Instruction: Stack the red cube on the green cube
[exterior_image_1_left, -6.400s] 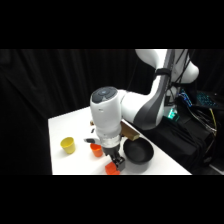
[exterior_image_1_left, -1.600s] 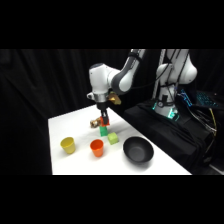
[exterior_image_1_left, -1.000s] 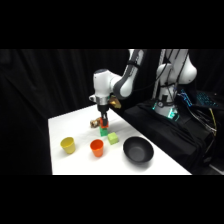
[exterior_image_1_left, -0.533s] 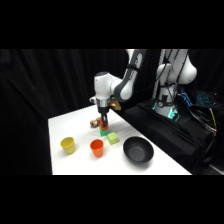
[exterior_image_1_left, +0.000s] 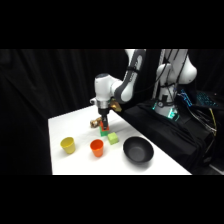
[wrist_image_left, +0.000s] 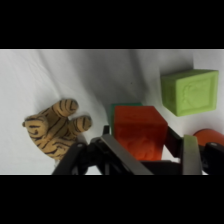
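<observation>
Step in hand: placement. Jaws (wrist_image_left: 150, 150) opening around the red cube (wrist_image_left: 140, 132), which sits directly over the green cube (wrist_image_left: 113, 113), near the worktop (exterior_image_1_left: 70, 125) middle, contact uncertain. Next move, by judgement: finish opening, lift straight up

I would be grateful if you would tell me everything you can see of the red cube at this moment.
The red cube is a small orange-red block with a matte, slightly embossed face. It sits upright between the fingers of the claw, which is opening to release it. Directly beneath it a sliver of the green cube shows at its left edge, so it appears to rest on or just above that cube. In the side view it sits near the table's middle, beside a paler yellow-green cube.
</observation>
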